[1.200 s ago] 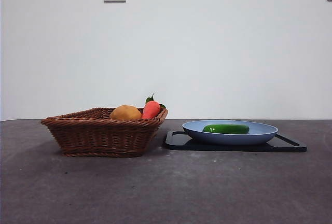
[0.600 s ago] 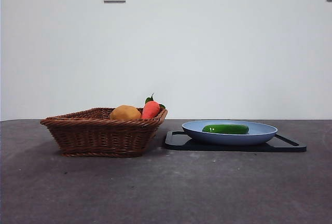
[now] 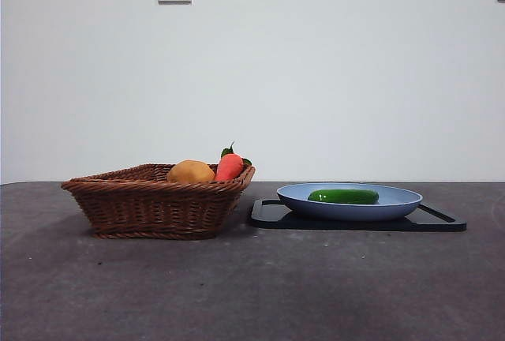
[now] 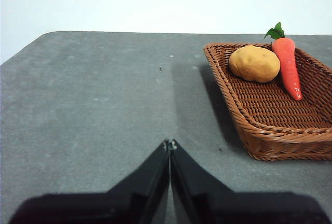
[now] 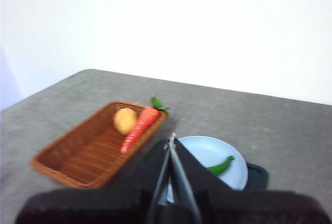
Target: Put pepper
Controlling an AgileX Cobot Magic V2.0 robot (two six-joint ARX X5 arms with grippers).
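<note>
Front view, glossy elongated pepper [image 3: 343,196] on smooth blue plate [image 3: 402,202], beside woven basket [image 3: 150,207]

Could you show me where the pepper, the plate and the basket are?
pepper [image 3: 343,196], front view, middle of its green body.
plate [image 3: 398,203], front view, its blue rim.
basket [image 3: 150,208], front view, its woven front wall.

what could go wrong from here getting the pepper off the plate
1. The pepper is smooth, glossy and round, lying loose in the shallow blue plate; it may roll or squirt away from the fingers.
2. The plate only rests on the black tray; a hard downward reach could tip or slide it.
3. Both the right gripper and left gripper are shut and must open first.
</note>
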